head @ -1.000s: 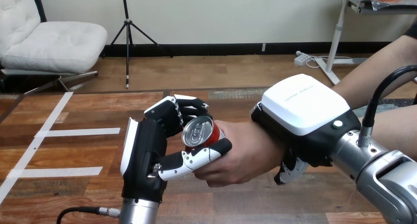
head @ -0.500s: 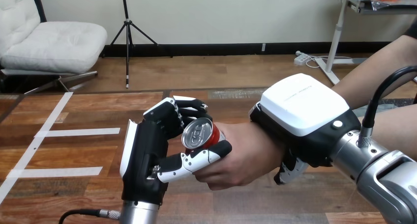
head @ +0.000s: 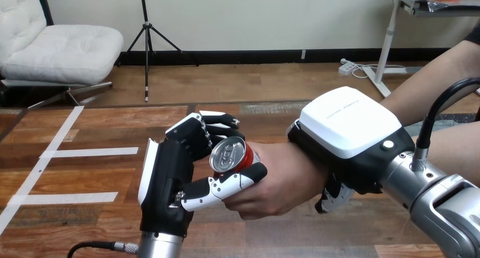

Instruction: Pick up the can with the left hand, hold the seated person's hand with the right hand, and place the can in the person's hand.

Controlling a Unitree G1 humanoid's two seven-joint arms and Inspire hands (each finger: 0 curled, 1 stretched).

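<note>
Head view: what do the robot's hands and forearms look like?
Left hand: black palm, white side shell, black-and-white jointed fingers, silver forearm, a black cable at its wrist. Right hand: rounded white back shell with small grey print, black body, silver forearm, thick black cable.

White tape strips (head: 93,151) lie on the wooden table (head: 68,224) at left.

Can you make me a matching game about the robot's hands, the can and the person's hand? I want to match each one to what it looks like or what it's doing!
Things:
1. can
2. left hand
3. right hand
4. person's hand

Clues:
A. between the two robot hands
B. red with a silver top
C. curled round the can
D. clasped over the person's wrist

Pairs: 1-B, 2-C, 3-D, 4-A
</note>
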